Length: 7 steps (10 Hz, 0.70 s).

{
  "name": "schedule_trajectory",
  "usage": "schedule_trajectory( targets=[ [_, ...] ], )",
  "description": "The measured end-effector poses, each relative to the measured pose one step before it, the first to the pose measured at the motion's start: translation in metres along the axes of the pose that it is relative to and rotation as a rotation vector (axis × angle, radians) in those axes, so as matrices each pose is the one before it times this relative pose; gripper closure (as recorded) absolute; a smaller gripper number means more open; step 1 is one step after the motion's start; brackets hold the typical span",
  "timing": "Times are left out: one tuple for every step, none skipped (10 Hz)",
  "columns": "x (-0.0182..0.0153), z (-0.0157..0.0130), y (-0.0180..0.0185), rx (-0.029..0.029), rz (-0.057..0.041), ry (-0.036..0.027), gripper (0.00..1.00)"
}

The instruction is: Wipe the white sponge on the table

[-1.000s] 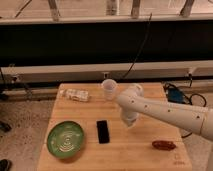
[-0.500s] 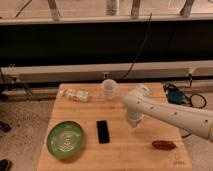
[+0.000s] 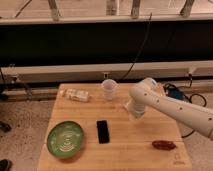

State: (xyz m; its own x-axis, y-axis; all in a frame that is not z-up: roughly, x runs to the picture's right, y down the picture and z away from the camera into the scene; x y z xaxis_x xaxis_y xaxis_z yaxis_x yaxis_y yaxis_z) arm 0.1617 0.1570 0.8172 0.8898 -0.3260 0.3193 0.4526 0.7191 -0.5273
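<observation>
The light wood table [image 3: 125, 155] fills the lower middle of the camera view. My white arm reaches in from the right, bends near the back right of the tabletop, and points down. My gripper [image 3: 135, 114] is a little above the table surface, right of centre, just in front of and to the right of the translucent cup [image 3: 109, 89]. The white sponge does not show apart from the gripper; it is hidden under or behind the gripper's end.
A green patterned plate [image 3: 66, 140] lies at the front left. A black phone-like slab [image 3: 103, 131] lies beside it. A whitish packet [image 3: 76, 95] lies at the back left. A reddish-brown item [image 3: 164, 145] lies at the front right. Cables and a blue object [image 3: 172, 91] sit beyond the right edge.
My arm and gripper have shifted a little to the right above the tabletop, away from the cup. The other objects have not moved.
</observation>
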Motion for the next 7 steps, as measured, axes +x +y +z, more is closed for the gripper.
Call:
schedule_trajectory(
  targets=[
    [-0.00107, 0.0003, -0.00702, 0.00966, -0.01728, -0.00376, 0.2],
    [-0.00024, 0.00085, -0.00796, 0.00786, -0.01724, 0.00062, 0.2],
    [0.00267, 0.0002, -0.00802, 0.00999, -0.01636, 0.00628, 0.2],
    [0.00273, 0.00121, -0.00556, 0.00588, -0.01246, 0.0056, 0.2],
    [0.00227, 0.00068, -0.00619, 0.00583, -0.01242, 0.00859, 0.2],
    [0.00076, 0.00073, -0.00891, 0.00849, -0.01792, 0.0063, 0.2],
    [0.00343, 0.00122, -0.00325, 0.00282, -0.00903, 0.00728, 0.2]
  ],
)
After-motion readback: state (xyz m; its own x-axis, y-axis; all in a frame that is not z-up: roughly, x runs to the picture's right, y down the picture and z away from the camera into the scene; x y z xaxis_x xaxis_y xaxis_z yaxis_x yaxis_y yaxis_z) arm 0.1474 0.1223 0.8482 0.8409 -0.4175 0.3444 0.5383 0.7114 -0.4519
